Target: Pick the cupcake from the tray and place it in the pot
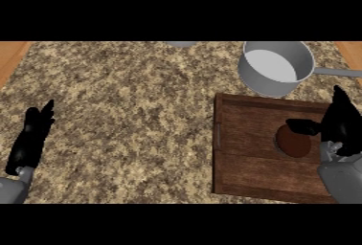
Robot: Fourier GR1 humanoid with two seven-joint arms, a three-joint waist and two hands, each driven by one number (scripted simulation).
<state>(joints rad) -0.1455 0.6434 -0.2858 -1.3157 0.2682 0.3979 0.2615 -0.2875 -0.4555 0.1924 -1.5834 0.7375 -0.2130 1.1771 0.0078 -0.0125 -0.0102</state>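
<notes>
This place is a kitchen. A speckled granite counter (pixel 127 105) carries a grey metal pot (pixel 276 67) with a long handle. A wooden tray (pixel 247 158) lies near the pot.

Speckled granite counter (pixel 127 105), wooden edges (pixel 10 57)

The robot has two arms, and only their lower parts show. Each arm is grey and smooth, with a boxy shape. The arm on the right looks wide and blocky, with a lighter grey top face. The one on the left is smaller and rounder at the end. A black hand sits at the end of each arm. The left hand (pixel 32 136) is long and thin. The right hand (pixel 343 124) is black too, with dark, pointed fingers (pixel 340 98).
</notes>
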